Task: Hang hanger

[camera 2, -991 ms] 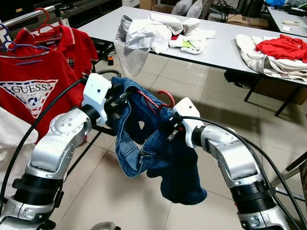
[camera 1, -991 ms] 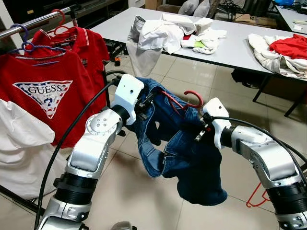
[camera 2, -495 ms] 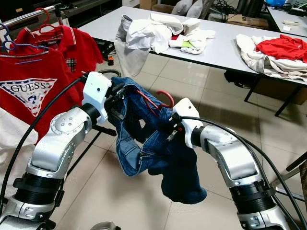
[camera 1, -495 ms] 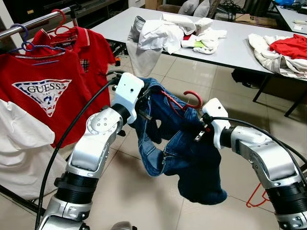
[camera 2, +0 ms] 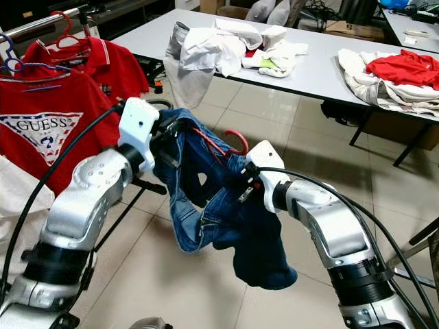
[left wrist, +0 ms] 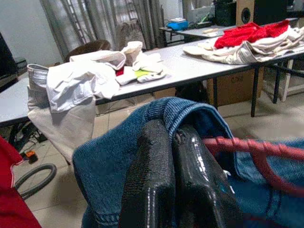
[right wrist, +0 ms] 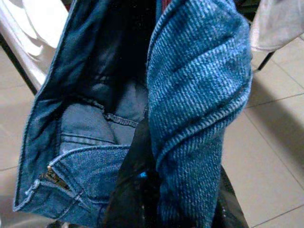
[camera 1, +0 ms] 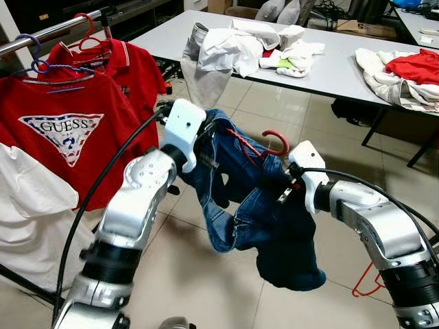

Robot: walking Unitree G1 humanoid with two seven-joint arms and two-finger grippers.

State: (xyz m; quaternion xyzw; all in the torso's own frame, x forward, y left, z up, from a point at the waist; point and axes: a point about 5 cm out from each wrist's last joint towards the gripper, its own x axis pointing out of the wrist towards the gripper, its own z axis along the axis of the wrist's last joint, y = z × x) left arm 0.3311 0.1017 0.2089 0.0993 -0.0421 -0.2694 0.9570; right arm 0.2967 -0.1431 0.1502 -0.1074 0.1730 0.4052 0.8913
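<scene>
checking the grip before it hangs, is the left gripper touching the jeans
Touching. The left wrist view shows the left gripper with its fingers shut on a fold of the jeans.

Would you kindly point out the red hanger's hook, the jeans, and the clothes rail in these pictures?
red hanger (camera 1: 278, 140), left eye view, on the curved hook above the denim.
jeans (camera 1: 288, 240), left eye view, on the dark hanging leg.
clothes rail (camera 1: 48, 32), left eye view, on the bare metal bar above the red shirts.

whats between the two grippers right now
Blue jeans draped on a red hanger span from the left gripper to the right gripper, seen in both eye views.
</scene>
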